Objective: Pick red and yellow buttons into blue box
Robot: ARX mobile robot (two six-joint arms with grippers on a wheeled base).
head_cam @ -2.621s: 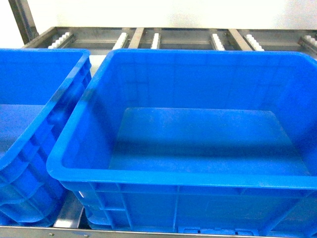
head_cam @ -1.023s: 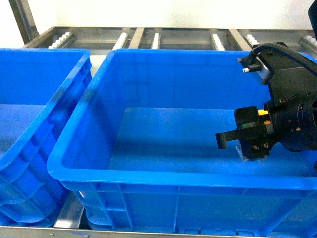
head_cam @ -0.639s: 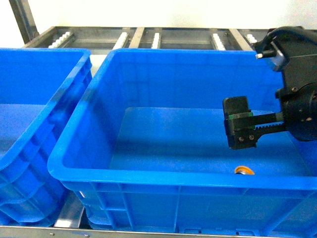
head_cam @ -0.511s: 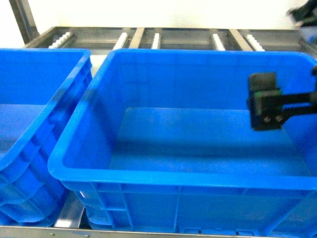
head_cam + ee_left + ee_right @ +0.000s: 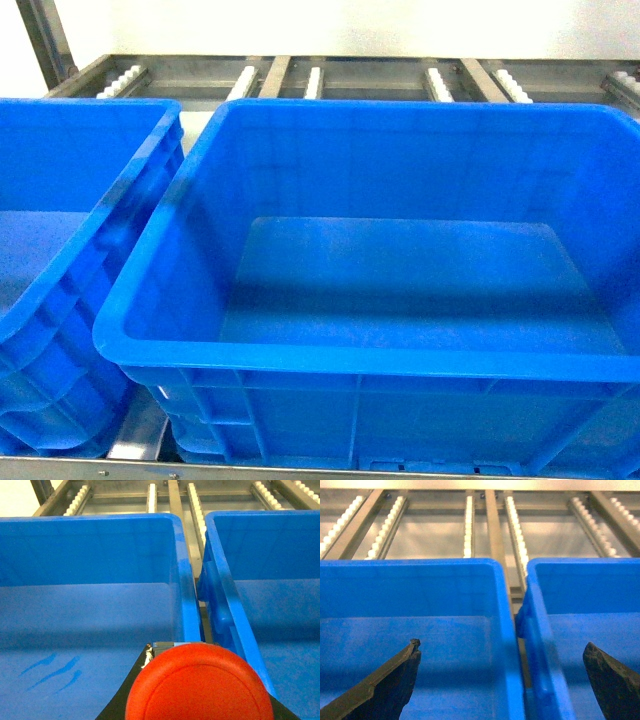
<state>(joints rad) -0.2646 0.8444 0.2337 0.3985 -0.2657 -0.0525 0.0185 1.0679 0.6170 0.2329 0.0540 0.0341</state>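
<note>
The red button (image 5: 200,692) fills the bottom of the left wrist view, and my left gripper (image 5: 202,652) is shut on its black body. It hangs over a blue crate's floor (image 5: 90,615), close to that crate's right wall. My right gripper (image 5: 501,647) is open and holds nothing; its dark fingertips (image 5: 410,655) straddle the touching rims of two crates. The blue box (image 5: 400,250) fills the centre of the head view, and its visible floor is bare. The yellow button is out of view. Neither gripper shows in the head view.
A second blue crate (image 5: 70,200) stands to the left of the box, rim to rim. Both rest on a metal roller rack (image 5: 320,75) that runs to a white back wall. The box's near wall (image 5: 380,365) hides the front strip of its floor.
In the head view my right arm reached over the box, let go of the yellow button, which showed briefly by the near wall, then pulled out up and to the right.
</note>
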